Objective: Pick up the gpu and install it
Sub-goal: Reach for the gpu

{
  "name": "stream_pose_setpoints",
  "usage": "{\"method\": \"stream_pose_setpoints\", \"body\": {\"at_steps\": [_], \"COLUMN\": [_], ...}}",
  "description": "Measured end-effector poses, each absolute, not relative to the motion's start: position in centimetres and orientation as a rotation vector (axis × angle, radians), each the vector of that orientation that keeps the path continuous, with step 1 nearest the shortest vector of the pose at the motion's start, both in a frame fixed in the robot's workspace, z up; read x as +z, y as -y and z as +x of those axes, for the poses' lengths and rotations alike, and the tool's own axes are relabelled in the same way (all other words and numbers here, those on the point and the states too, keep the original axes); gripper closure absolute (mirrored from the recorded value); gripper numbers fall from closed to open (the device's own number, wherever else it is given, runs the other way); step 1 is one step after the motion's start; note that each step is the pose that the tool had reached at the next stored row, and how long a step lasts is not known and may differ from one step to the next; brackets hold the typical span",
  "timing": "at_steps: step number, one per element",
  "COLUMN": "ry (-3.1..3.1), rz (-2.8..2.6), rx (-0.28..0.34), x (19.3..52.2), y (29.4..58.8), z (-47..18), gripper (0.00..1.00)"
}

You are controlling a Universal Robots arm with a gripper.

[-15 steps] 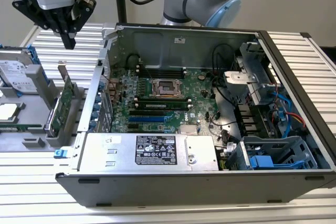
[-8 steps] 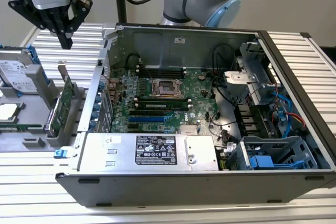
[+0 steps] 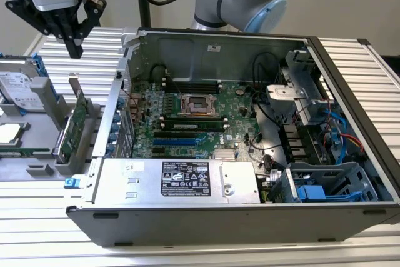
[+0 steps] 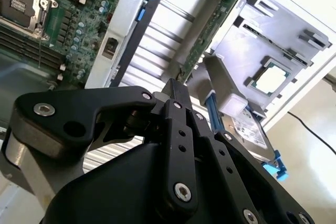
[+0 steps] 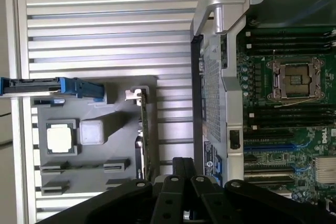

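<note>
While I hang over the slatted table (image 3: 103, 51), off the exterior view's left of the open computer case (image 3: 350, 85), my gripper (image 3: 75, 48) has its two black fingers pressed together, tip to tip, with nothing between them. In both wrist views the fingers meet the same way, narrowing to a single closed point.

The gpu (image 3: 76, 126) is below me and apart from me. It stands on its long edge in the grey holder (image 3: 37, 168), held between that holder's upright posts just beside the case's outer wall. In the first wrist view I look almost straight down on it, so it shows as a thin green strip (image 5: 143, 135) running along the holder's side nearest the case. In the second wrist view my closed tips (image 4: 176, 85) line up close to its edge.

On the same holder a square processor (image 5: 59, 139) lies flat, and a hard drive (image 3: 19, 82) with blue rails sits at its far end in the exterior view.

Inside the case the large green motherboard (image 3: 187, 120) lies flat with its empty socket (image 3: 199, 104) exposed. The silver power supply (image 3: 181, 179) lies along the near wall.
</note>
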State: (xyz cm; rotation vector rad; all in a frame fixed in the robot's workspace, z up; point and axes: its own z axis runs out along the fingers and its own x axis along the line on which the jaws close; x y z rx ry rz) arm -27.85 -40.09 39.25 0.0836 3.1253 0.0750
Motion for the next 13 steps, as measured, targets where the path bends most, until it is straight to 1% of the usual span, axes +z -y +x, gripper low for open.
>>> {"method": "stream_pose_setpoints", "body": {"at_steps": [13], "ry": [-3.125], "rz": [0.083], "rx": [0.075], "x": [39.25], "y": [40.09], "z": [-28.04], "gripper": [1.00]}}
